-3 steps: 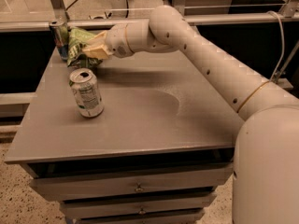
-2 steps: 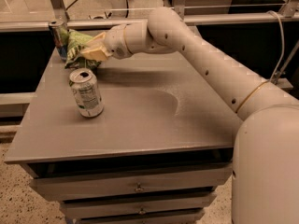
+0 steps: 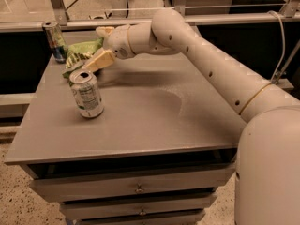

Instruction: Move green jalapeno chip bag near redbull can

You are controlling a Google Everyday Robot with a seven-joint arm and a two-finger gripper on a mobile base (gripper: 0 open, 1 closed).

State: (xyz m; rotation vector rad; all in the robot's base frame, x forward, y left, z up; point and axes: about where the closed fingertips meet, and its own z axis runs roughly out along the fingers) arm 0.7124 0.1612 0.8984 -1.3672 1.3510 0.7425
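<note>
Now the pincer sits spread over the green jalapeno chip bag, upper left of the frame, just beside the redbull can. Careless retreat could snag the bag or topple that can.

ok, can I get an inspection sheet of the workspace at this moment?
Surface: grey tabletop over a drawer cabinet, mostly bare.
Job's things: crinkly green chip bag at the far left corner, close beside the tall slim blue-and-silver can; cannot tell whether they touch.
Clutter: wider silver-white can with an opened top, upright, in front of the bag.
Grippers: pincer at the bag's right side, arm reaching in from the right.
Cables: thin pale cable at the far right.
Surroundings: metal rail behind the table, speckled floor below.
</note>
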